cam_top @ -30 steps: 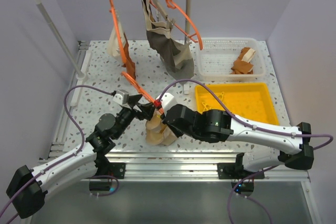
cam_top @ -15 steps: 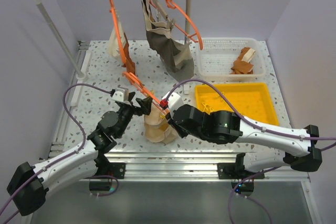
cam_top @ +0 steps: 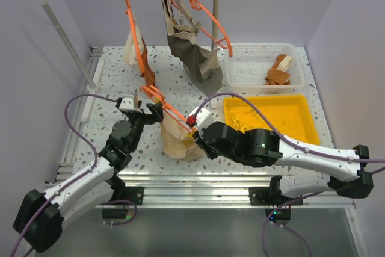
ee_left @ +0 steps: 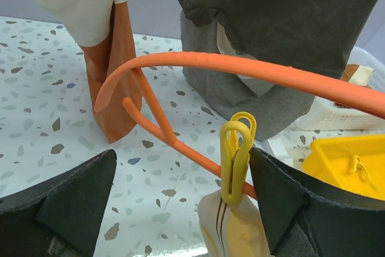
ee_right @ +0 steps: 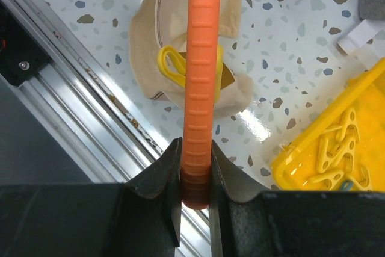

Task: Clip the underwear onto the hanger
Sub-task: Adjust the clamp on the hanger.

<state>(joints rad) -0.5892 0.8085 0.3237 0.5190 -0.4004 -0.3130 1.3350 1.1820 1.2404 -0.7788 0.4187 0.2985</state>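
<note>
**Inspector:** Near the table's near edge, left of centre: what is the state of the left gripper [ee_left: 180,156]?

**Assistant:** Its fingers [ee_left: 72,200] are spread wide and grip nothing. The lower bar of the hanger [ee_left: 271,73] lies beyond their tips.

**Inspector:** Where is the hanger?

**Assistant:** It is held above the table, about midway along the near edge, slanting from the left gripper toward the right one.

**Inspector:** And the underwear [cam_top: 175,141]?

**Assistant:** It hangs bunched directly below that bar. One yellow clip [ee_left: 236,154] pins its upper edge to the bar, just beside the left gripper's right finger. The right wrist view shows another clip, nearer the right gripper. I cannot tell whether the lower folds touch the table top.

**Inspector:** The right gripper [ee_right: 195,180]?

**Assistant:** It is closed tightly on the hanger's ribbed bar, with both fingers pressed against it, just right of the underwear.

**Inspector:** Further right?

**Assistant:** A yellow tray [cam_top: 308,108] sits toward the right edge with loose yellow clips inside. Behind it, a white basket [cam_top: 260,48] sits at the far right corner.
</note>
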